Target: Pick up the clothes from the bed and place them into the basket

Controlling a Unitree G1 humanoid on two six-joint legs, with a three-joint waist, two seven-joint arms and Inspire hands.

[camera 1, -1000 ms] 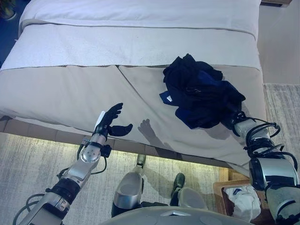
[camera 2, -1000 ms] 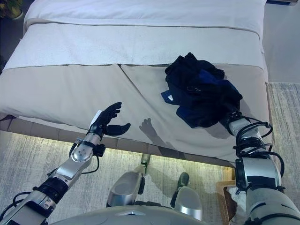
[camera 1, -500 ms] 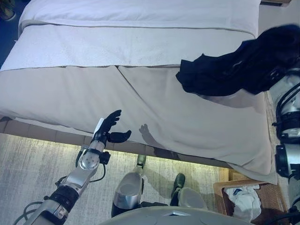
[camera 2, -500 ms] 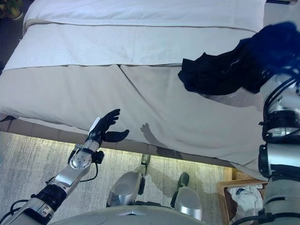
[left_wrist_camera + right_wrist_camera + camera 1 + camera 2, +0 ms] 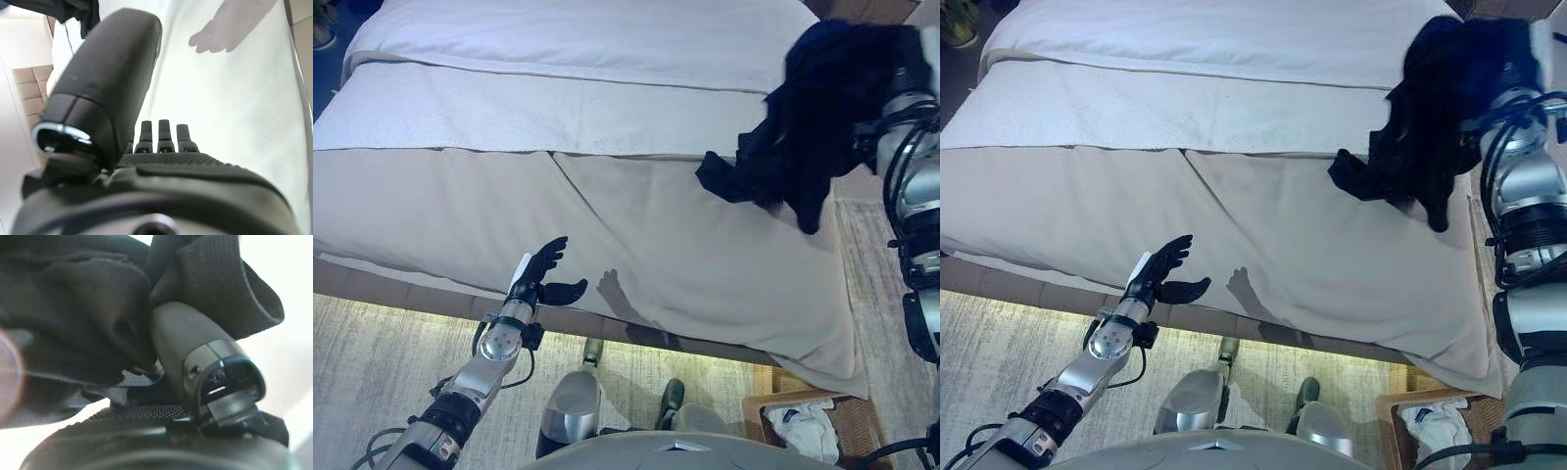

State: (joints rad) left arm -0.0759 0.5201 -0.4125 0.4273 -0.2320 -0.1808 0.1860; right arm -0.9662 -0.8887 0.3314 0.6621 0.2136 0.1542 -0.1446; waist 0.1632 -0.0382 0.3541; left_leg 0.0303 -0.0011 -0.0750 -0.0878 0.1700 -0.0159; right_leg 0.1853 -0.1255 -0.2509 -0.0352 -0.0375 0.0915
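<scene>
A bundle of dark navy clothes point(image 5: 800, 132) hangs in the air over the bed's point(image 5: 607, 206) right side, its lowest folds just above the grey cover. My right hand point(image 5: 195, 357) is shut on it: in the right wrist view the thumb presses into the dark cloth point(image 5: 83, 308), which wraps round the hand. My left hand point(image 5: 544, 269) is open and empty, held above the bed's front edge; it also shows in the left wrist view point(image 5: 161, 139) with straight fingers over the cover. The wicker basket point(image 5: 756, 409) stands on the floor at the lower right.
The basket holds a white garment point(image 5: 801, 427). The bed has a grey cover at the front and white bedding point(image 5: 587, 39) at the back. A pale rug point(image 5: 372, 352) lies on the floor in front of and beside the bed.
My right hand has lifted the dark clothes off the bed, up and to the right. The left hand has hardly moved. The camera has shifted a little.
</scene>
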